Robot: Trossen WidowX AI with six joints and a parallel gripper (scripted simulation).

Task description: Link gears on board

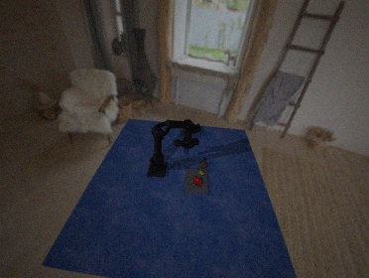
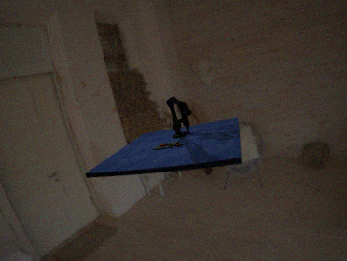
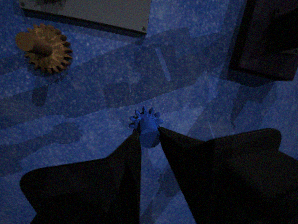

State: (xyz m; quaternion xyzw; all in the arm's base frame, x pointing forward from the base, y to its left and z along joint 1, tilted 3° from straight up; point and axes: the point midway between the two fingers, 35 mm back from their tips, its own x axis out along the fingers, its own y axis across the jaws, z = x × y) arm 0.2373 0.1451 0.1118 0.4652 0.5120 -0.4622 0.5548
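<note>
My gripper (image 3: 148, 133) (image 1: 186, 150) points down and is shut on the knob of a small blue gear (image 3: 146, 116). The gear seems to hang a little above the table, though its exact height is hard to tell. An orange-brown gear (image 3: 59, 52) (image 1: 203, 165) with a knob stands on the table beside the grey board (image 3: 112, 17) (image 1: 190, 189). On the board are the red gear (image 1: 197, 182) and the smaller yellow gear (image 1: 201, 173), with a gap I cannot judge. Pegs and the black stripe are too small and dark to make out.
The arm's dark base (image 1: 157, 170) (image 3: 265, 60) stands left of the board in the top view, and at the top right of the wrist view. Dark arm shadows cross the blue table (image 1: 149, 223) (image 2: 140, 160). The orange-brown gear is close to the board's edge.
</note>
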